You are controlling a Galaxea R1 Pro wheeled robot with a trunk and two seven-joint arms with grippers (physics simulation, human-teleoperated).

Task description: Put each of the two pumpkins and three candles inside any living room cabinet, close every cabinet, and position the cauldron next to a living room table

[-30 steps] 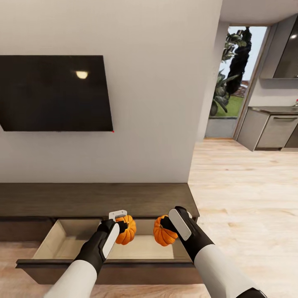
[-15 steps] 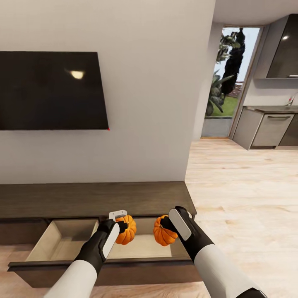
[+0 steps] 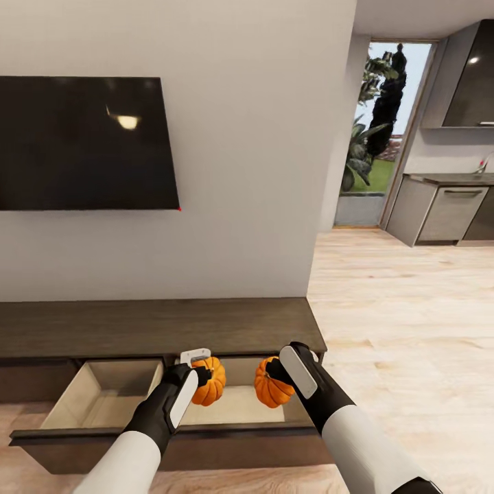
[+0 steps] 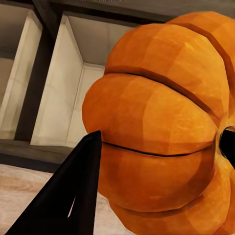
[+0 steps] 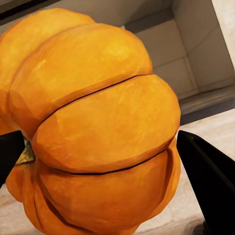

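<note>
Head view: the left gripper [image 3: 199, 372] pinches one pumpkin [image 3: 210, 381] and the right gripper [image 3: 280, 374] pinches the other pumpkin [image 3: 271, 385]; both hang above the open drawer [image 3: 103, 398] of the dark-brown cabinet [image 3: 158, 326]; a black television [image 3: 82, 143] hangs on the far wall.

Both arms reach forward and down, white forearms running into black wrists, roughly parallel and converging slightly. The left gripper [image 3: 201, 374] is clamped on a pumpkin [image 3: 209, 381], one dark finger [image 4: 63, 196] pressed against its ribbed side. The right gripper [image 3: 274, 374] is clamped on the other pumpkin [image 3: 271, 385], its black fingers [image 5: 208, 181] on either flank of the fruit, the white-faced wrist turned inward
</note>
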